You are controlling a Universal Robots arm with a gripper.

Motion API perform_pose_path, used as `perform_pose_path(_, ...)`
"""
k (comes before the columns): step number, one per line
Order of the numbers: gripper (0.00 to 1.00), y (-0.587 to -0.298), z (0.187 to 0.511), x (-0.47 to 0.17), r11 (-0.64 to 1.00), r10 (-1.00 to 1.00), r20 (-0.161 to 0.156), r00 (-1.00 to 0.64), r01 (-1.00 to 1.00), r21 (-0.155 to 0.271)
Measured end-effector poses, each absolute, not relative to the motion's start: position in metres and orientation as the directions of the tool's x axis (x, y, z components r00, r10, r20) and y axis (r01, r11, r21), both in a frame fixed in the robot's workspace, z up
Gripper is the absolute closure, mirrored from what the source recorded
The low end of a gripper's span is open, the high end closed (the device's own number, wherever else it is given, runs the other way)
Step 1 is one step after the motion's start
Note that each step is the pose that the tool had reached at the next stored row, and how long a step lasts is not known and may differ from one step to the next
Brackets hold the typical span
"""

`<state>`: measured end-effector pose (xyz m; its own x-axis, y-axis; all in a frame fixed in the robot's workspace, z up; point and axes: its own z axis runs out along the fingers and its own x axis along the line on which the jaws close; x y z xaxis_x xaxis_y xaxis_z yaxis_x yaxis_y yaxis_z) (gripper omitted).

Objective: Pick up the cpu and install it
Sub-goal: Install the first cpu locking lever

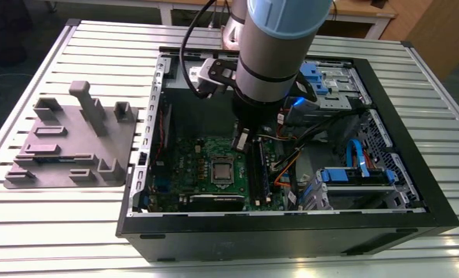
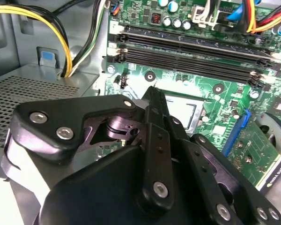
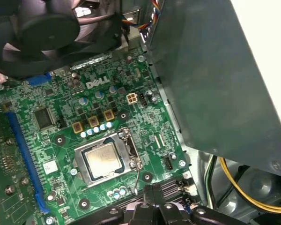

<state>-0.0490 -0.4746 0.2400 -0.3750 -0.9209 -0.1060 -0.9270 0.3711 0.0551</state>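
Over the open case: the arm (image 1: 280, 52) reaches down into the computer case (image 1: 291, 231), which lies on its side on the slatted desk (image 1: 59, 231).
Claw: the claw (image 1: 243, 141) hangs just above the motherboard (image 1: 195, 168), a little farther into the case than the socket; in the exterior view its black fingers look pressed together, and in the second wrist view the fingers (image 2: 155, 122) run side by side with no gap visible and nothing between them.
Cpu: the cpu (image 1: 222, 171) sits inside its socket near the middle of the board, silvery top facing up; in the first wrist view the cpu (image 3: 103, 159) lies flat and square within the socket frame (image 3: 82, 174).
Claw to cpu: apart, not touching; the claw tip (image 3: 152, 199) stands just beyond the socket edge, beside the memory slots.
Socket lever: a thin wire lever (image 3: 136, 174) runs along one side of the frame.
Memory slots: long black slots (image 2: 187, 58) lie just beside the socket, seen past the fingers in the second wrist view; in the exterior view the slots (image 1: 258, 174) are on the socket's right.
Cables: yellow and black wires (image 2: 61, 33) curve along the case wall.
Drive bays: blue-tabbed bays (image 1: 353, 174) fill the exterior view's right part of the case.
Fixture: a grey holder block (image 1: 71, 145) with upright pegs rests on the desk to the exterior view's left of the case, well apart from the claw.
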Motion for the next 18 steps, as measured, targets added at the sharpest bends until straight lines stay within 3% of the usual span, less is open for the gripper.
perform_pose_path(18, 0.89, -0.4762, 0.24, -0.0501, 0.369, -0.922, -0.106, -0.373, -0.928, 0.055)
